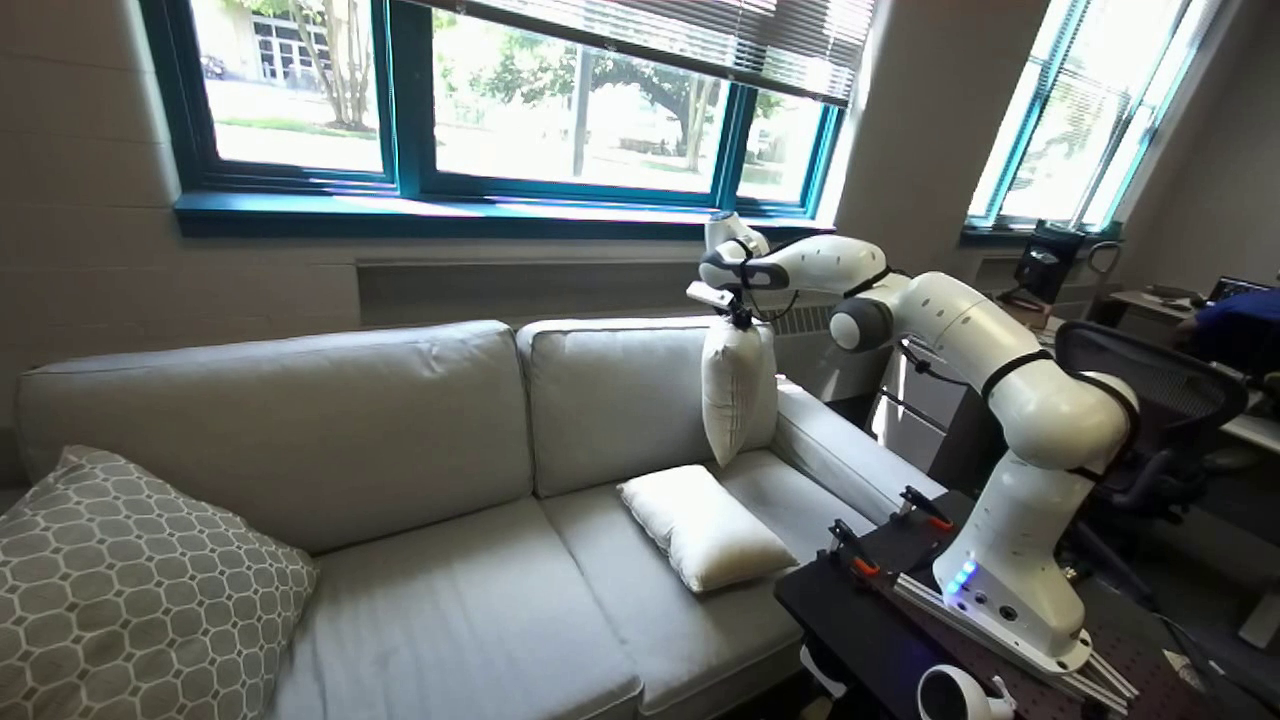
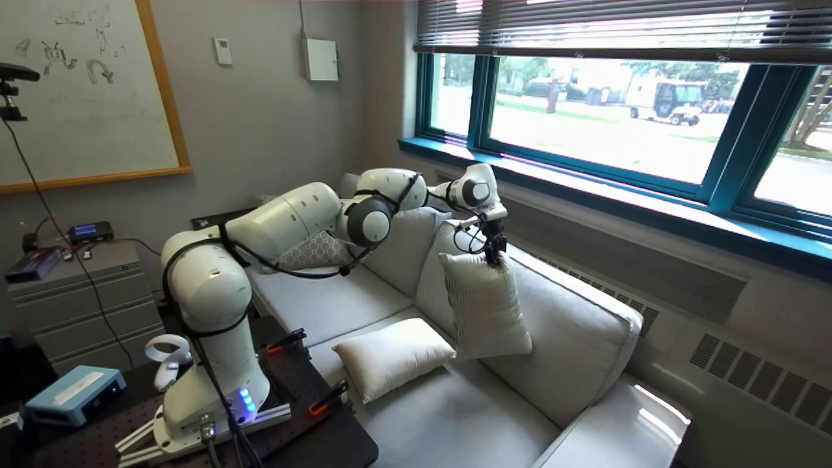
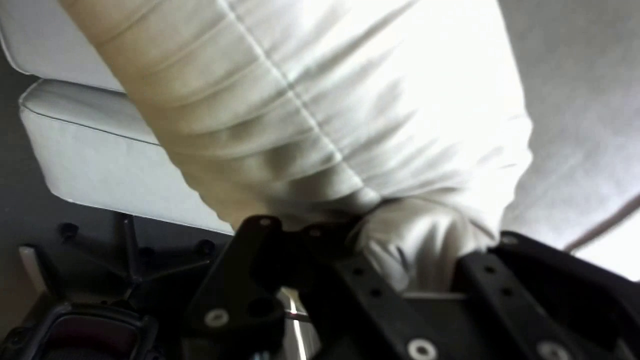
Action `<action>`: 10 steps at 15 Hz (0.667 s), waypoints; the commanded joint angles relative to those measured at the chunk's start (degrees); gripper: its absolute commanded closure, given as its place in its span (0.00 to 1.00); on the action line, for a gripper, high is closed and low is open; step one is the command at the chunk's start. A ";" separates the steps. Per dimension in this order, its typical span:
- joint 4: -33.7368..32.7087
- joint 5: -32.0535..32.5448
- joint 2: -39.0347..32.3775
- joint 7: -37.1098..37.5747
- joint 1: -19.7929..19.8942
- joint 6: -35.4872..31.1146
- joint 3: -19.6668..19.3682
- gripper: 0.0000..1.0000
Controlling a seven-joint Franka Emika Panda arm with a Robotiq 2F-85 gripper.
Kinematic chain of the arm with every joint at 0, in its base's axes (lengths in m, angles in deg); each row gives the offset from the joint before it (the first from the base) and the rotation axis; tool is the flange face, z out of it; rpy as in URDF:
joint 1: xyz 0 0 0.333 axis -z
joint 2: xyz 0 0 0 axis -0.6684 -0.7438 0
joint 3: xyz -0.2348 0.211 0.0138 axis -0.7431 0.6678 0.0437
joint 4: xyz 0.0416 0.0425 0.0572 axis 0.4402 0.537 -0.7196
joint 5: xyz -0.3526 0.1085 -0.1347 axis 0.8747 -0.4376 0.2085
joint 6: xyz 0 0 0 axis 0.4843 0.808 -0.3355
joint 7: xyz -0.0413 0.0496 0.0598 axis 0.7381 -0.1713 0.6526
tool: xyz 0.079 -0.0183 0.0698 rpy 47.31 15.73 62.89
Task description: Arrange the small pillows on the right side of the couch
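The claw [image 2: 494, 252] is clenched on the upper edge of the held small pillow [image 2: 489, 312]. That pillow hangs directly below the claw, roughly upright, in front of the back cushion [image 1: 610, 400] of the couch [image 1: 430, 610], toward the armrest end; same in both exterior views. Wrist view: a bunch of its fabric pinched between the dark fingers [image 3: 497, 280], rest of the pillow bulging out past them. Whether its bottom edge touches the seat, can't tell.

The flat small pillow [image 1: 708, 528] lies on the seat cushion [image 2: 455, 422], below the claw and off toward the robot base [image 1: 1010, 590], apart from the fingers. One corner sits just beside the lower end of the held one; contact between the two unclear.

Armrest [image 1: 850, 450]: near the claw, off to its side and lower. Larger patterned pillow [image 1: 150, 580]: well apart from the claw, opposite end of the couch. Robot arm [image 1: 960, 320] reaches to the claw from the dark table [image 1: 840, 610] in front of the seat. Window sill [image 1: 450, 215] runs behind and above the claw.
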 commanded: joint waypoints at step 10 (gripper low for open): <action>11.37 4.92 0.15 0.07 8.86 -34.57 -8.18 0.94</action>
